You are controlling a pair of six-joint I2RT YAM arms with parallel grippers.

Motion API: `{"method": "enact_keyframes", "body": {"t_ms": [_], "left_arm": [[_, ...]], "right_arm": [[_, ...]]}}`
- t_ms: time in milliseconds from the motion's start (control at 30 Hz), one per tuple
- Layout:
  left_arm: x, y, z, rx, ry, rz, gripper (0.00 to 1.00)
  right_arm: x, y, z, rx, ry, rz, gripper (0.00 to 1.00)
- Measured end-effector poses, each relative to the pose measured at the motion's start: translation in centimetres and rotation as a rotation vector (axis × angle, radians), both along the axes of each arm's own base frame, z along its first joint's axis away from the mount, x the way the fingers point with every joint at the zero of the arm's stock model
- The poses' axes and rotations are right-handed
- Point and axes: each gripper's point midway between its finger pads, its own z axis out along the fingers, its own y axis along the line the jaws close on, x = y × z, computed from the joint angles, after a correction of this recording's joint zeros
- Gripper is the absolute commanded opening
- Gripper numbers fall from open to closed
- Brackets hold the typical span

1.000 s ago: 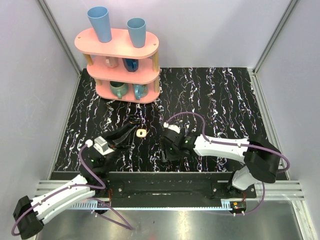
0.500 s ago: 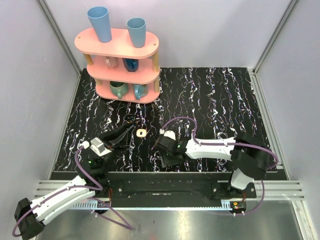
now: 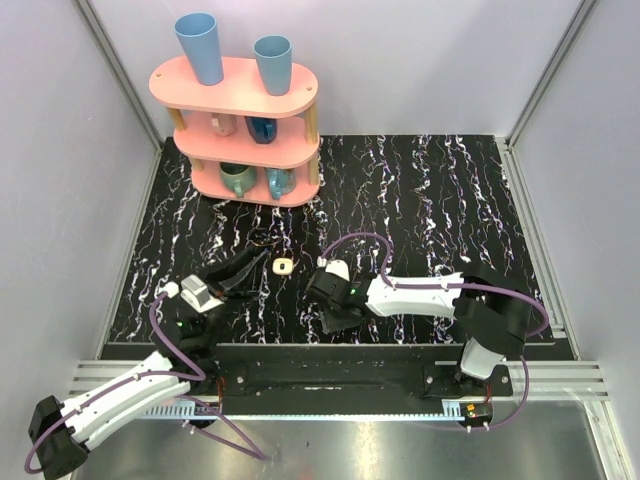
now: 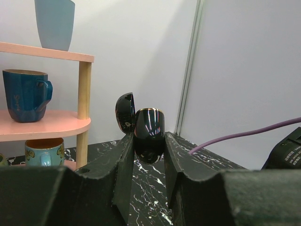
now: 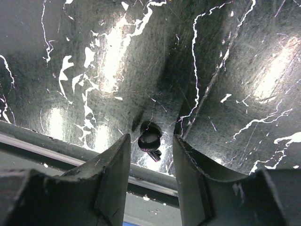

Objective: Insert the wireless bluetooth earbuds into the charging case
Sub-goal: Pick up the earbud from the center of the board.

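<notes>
The charging case (image 4: pixel 149 139) is small, glossy and black, and its lid (image 4: pixel 124 112) stands open. My left gripper (image 4: pixel 149 149) is shut on it just above the marbled table. From above, the case (image 3: pixel 283 266) looks dark at the tip of the left gripper (image 3: pixel 266 263). One small, dark, glossy earbud (image 5: pixel 150 140) lies on the table close to the near edge. My right gripper (image 5: pixel 151 141) points down over it, open, with a finger on each side and a gap to each. In the top view the right gripper (image 3: pixel 334 316) hides that earbud. I see no other earbud.
A pink three-tier shelf (image 3: pixel 240 125) with mugs and two blue cups (image 3: pixel 200 48) stands at the back left. A dark metal rail (image 5: pixel 51 141) borders the table just beyond the earbud. A purple cable (image 3: pixel 365 240) loops over the right arm. White walls close in the sides.
My right gripper has shifted left and lower over the near edge, and its jaws have narrowed. The left gripper still holds the case, with only a slight shift.
</notes>
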Motion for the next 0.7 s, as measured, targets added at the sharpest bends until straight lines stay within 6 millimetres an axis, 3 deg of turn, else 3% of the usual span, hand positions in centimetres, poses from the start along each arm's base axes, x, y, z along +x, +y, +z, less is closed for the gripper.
{"method": "enact_keyframes", "body": {"t_ms": [167,700], "left_arm": [[0.00,0.00,0.00,0.000,0.000,0.000,0.00],[0.02,0.01,-0.01,0.000,0.001,0.001,0.00]], "right_arm": [[0.06,-0.05,-0.02,-0.002,-0.002,-0.005,0.42],[-0.53,0.18,-0.15,-0.031,0.007,0.013,0.41]]}}
